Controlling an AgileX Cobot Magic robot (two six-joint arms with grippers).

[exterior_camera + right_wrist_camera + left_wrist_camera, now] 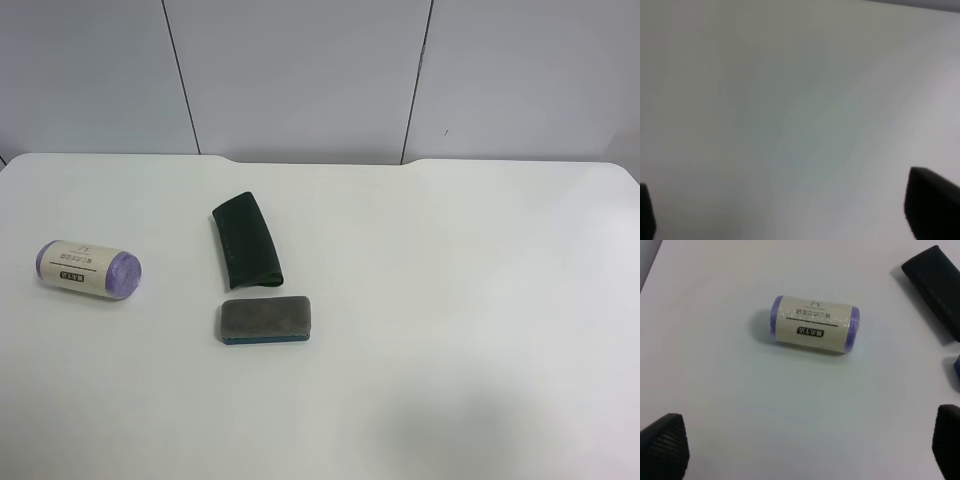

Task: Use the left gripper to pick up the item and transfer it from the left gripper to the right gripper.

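Our left gripper [805, 445] and right gripper [790, 210] gape empty; we fear the roll [88, 269], far left on the worktop [450, 350], could skitter from an off-centre pinch.

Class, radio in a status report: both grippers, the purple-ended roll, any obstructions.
Left gripper open, empty, on the near side of the roll. Right gripper open, empty, over table. Roll lying on its side, untouched. Pouch and eraser clear of it.
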